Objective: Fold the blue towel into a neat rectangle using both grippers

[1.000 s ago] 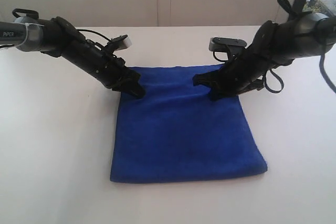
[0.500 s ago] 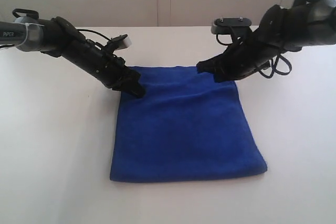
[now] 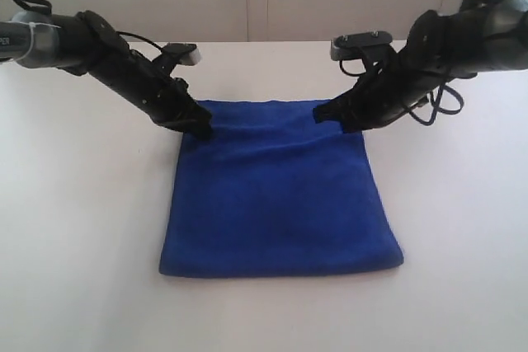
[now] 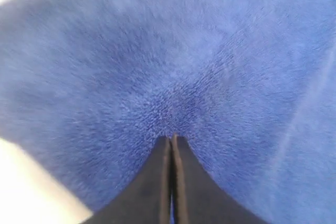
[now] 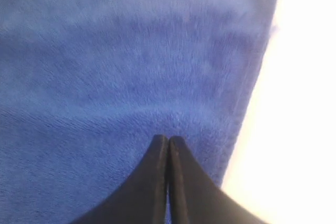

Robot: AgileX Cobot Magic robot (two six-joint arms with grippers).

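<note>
While I watch from the exterior camera, the blue towel lies flat on the white table, already doubled into a near-square with its fold edge nearest the camera and a shallow ridge running across it near the far edge. The left gripper comes down at a slant onto the far left corner, the right gripper onto the far right corner, so each arm has one end of that far edge. On my left wrist feed the two black fingers are pressed together, and the nap draws in towards their tips, a pinch of cloth caught there. On the right wrist feed the fingers are likewise closed, tips against the pile just beside the towel's side hem; whether any cloth is caught between them I cannot tell. As for writing, the silver sleeve on the left arm carries some lettering, but it is cut off at the frame edge and I cannot read it.
</note>
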